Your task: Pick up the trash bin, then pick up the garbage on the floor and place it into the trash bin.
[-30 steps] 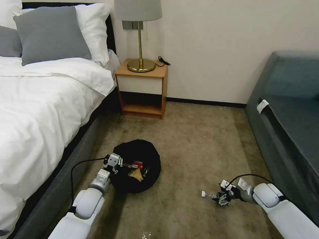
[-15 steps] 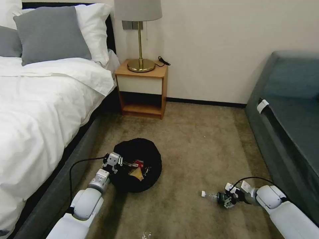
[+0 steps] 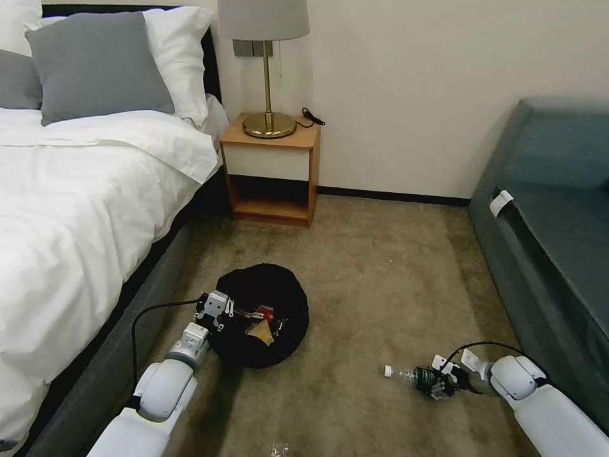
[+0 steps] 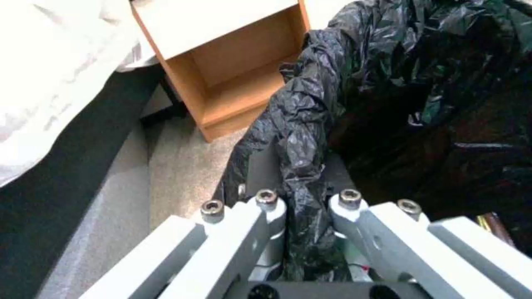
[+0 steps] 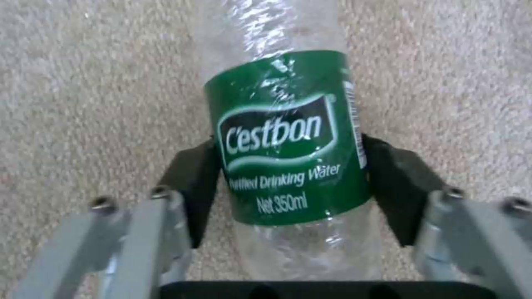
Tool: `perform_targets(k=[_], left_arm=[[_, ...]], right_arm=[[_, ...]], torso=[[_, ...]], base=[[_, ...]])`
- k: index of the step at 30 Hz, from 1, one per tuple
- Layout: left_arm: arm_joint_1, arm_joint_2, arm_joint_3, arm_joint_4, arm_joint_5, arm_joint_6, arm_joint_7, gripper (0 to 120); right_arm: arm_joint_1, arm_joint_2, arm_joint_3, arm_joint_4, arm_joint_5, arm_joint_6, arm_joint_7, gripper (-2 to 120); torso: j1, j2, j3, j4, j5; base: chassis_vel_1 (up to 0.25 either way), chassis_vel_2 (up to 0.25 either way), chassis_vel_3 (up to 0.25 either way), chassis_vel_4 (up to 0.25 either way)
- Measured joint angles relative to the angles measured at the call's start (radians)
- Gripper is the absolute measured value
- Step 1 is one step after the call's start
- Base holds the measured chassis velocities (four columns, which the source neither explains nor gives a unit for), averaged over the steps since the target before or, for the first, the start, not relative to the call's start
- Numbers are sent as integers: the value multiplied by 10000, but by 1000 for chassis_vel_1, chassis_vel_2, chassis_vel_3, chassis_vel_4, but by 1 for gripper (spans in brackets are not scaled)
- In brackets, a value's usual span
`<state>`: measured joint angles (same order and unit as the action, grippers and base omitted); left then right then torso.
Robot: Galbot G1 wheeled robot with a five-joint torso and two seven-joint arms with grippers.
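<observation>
The trash bin point(image 3: 279, 298), lined with a crinkly black bag, is held up off the carpet beside the bed. Inside it lie a red-and-white wrapper point(image 3: 264, 312) and a gold-brown packet point(image 3: 260, 331). My left gripper point(image 3: 219, 311) is shut on the bin's left rim; the left wrist view shows the black bag point(image 4: 310, 124) pinched between its jaws point(image 4: 305, 199). A clear bottle point(image 3: 409, 376) with a green label lies on the floor to the right. My right gripper point(image 3: 444, 384) is low over it, with its black pads against both sides of the label point(image 5: 282, 137).
A white bed point(image 3: 76, 209) runs along the left and a dark sofa point(image 3: 552, 254) along the right. A wooden nightstand point(image 3: 273, 171) with a brass lamp point(image 3: 266, 70) stands at the back wall. A small clear scrap point(image 3: 277, 449) lies on the near carpet.
My right gripper has dropped and shifted right, coming down around the bottle on the floor. The left gripper and the bin have stayed where they were.
</observation>
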<state>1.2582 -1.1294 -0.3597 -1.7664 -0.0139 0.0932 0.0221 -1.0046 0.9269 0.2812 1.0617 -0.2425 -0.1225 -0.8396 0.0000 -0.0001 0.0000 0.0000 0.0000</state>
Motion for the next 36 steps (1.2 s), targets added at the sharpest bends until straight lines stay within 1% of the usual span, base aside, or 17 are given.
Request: perform_targets(k=[1,2,4,5,6,7,9,12,14,22,25,27,28,29,30,32,36], left_arm=[[1,7,-6,-2,-5,0,3,4],[1,7,-6,-2,-5,0,3,4],[9,11,-8,-3,-12,1,10,4],[8,11,-9,-3,-14,1,12,4],[8,11,-9,-3,-14,1,12,4],[9,11,-10,-3,-16,1,13,4],[8,9,-13,-3,-17,0,14,4],[39,8,-38,-52,-17,-7,14,4],[70,12,-43,-86,-15,-9,15,4],[277,17,-106,-276,17,-33,19,4],[351,24,-145,-320,23,-48,21,4],[432,38,-171,-360,31,-76,23,4],[462,41,-173,-372,39,-84,25,4],[482,42,-173,-388,45,-98,28,4],[482,42,-173,-388,45,-98,28,4],[513,40,-162,-436,56,-116,30,4],[520,24,-100,-476,76,-116,31,4]], right_arm=[[-3,3,28,-10,-4,15,0,52],[-3,3,28,-10,-4,15,0,52],[-19,4,77,-11,-1,29,0,41],[-25,4,94,-3,1,38,2,37],[-25,4,94,-3,1,38,2,37],[-32,0,110,18,4,44,6,30],[-38,-3,130,38,17,46,10,28],[-16,-15,270,157,123,64,21,19],[28,-21,327,198,154,94,16,16],[451,-103,774,449,574,323,-41,16],[651,-105,888,517,996,455,32,16],[848,-105,978,669,1672,547,255,16],[988,-100,1006,701,2004,740,358,16],[1154,-91,992,661,2399,1139,406,16],[1154,-91,992,661,2399,1139,406,16],[1532,-74,860,601,2818,1690,412,16],[1949,-42,513,821,3458,2221,681,16]], torso=[[0,0,0,0,0],[0,0,0,0,0],[0,1,0,0,-1],[0,0,0,0,-1],[0,0,0,0,-1],[0,0,0,0,-1],[1,0,0,0,-1],[0,0,0,-1,0],[0,0,0,-1,1],[0,0,0,-1,0],[0,0,0,0,0],[0,0,0,0,1],[0,0,0,0,0],[0,0,0,0,-3],[0,0,0,0,-3],[1,0,0,0,3],[0,1,0,0,-2]], base=[[0,0,0,0],[0,0,0,0],[0,0,0,0],[0,0,0,0],[0,0,0,0],[0,0,0,0],[0,0,0,0],[0,0,0,0],[0,0,0,0],[0,0,0,0],[0,0,0,0],[0,0,0,0],[0,0,0,0],[0,0,0,0],[0,0,0,0],[0,0,0,0],[0,0,0,0]])
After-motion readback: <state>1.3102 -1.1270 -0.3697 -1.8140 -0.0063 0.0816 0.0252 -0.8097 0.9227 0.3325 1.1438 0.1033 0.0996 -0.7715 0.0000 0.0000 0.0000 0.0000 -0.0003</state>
